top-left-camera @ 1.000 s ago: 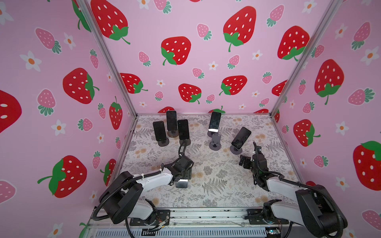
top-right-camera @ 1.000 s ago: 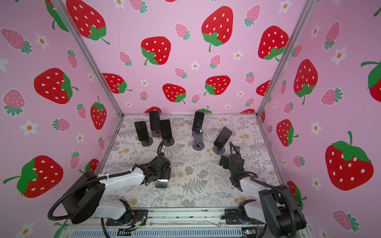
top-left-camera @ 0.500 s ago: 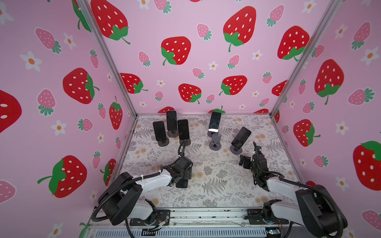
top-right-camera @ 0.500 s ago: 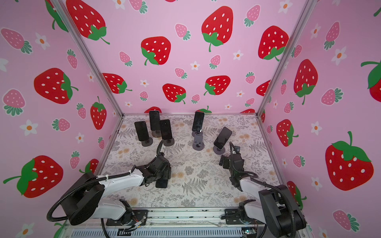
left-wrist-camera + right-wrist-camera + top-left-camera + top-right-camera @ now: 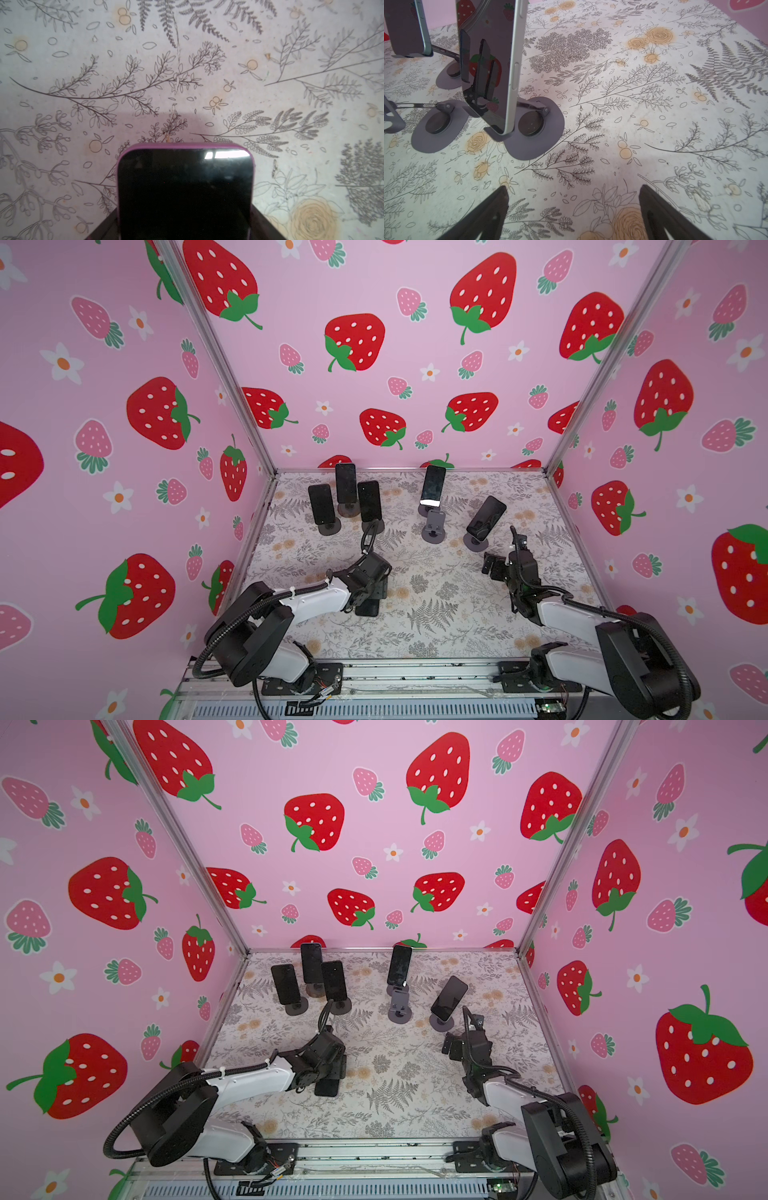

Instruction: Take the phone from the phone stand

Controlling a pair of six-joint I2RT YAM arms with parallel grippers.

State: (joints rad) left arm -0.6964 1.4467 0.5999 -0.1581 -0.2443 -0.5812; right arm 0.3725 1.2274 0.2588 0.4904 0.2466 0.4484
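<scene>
Phone [image 5: 185,193] down on the table [image 5: 436,635], apart from the bare stand [image 5: 433,529].
The left claw [image 5: 374,593] straddles its purple-cased sides; clenched or let go, I cannot tell. The right claw [image 5: 573,187] hangs wide open, holding nothing.

L arm [image 5: 316,601] stretches low from lower left toward centre, wrist bent, L gripper [image 5: 377,593] pointing down, jaws set about a phone's width apart; R arm [image 5: 557,614] rises from lower right, R gripper [image 5: 491,565] mid-right, jaws spread wide.
</scene>
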